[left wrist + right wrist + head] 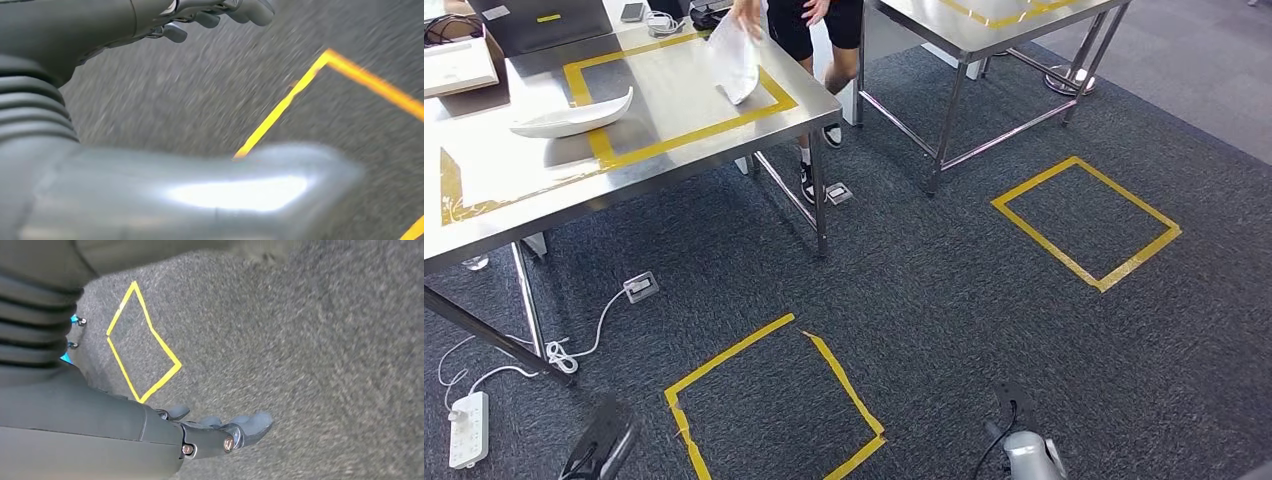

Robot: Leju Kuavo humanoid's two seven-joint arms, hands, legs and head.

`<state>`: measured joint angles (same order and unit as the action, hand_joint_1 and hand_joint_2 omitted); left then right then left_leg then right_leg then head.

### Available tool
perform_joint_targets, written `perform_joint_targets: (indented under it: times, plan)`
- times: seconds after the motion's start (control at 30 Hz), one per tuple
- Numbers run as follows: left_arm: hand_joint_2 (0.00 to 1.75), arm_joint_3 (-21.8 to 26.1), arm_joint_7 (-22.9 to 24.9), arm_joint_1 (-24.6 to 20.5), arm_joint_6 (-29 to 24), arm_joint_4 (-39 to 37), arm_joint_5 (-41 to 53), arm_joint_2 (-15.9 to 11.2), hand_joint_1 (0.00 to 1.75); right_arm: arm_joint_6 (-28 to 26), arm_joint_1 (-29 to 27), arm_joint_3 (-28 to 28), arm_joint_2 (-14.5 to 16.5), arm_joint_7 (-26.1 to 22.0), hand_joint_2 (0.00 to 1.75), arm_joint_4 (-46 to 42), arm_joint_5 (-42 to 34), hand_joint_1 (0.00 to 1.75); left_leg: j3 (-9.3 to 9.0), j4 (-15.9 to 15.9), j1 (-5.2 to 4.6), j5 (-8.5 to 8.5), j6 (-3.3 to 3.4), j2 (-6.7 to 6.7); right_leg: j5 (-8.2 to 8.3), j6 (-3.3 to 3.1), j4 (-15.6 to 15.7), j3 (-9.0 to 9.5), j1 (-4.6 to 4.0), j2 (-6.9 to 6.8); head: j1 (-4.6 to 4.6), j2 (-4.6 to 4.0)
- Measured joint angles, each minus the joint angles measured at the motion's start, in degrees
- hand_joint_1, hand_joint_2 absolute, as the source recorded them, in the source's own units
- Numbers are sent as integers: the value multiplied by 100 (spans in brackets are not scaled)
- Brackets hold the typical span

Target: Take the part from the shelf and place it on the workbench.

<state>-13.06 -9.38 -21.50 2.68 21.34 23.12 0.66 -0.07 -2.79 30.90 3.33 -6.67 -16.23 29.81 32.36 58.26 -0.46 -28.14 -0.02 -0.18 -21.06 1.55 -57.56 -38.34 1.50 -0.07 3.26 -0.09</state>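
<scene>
Yellow tape squares (774,400) on grey carpet, white power strip (468,430), person's legs (809,30) beyond

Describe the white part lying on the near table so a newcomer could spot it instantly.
Start at the steel table on the left. Inside its yellow tape outline lies a long, curved white part. Unlike the white piece a person holds, it rests untouched on the tabletop.

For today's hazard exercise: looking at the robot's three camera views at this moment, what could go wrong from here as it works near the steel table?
1. A person stands at the steel table handling a white part; an approaching robot could bump them.
2. White cables and a power strip lie on the carpet by the table leg: a possible trip hazard.
3. A second white part lies near the table's edge and might be knocked off.
</scene>
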Motion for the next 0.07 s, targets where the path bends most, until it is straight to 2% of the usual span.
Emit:
perform_joint_targets:
  times: [0.07]
  plan:
    - [0,68,54,181,-13,3,-130,0,0,0,-38,-171,-11,38,0,-32,-167,0,0,0,0,-2,1,0,-2,1,0,0,0,0,-1,0]
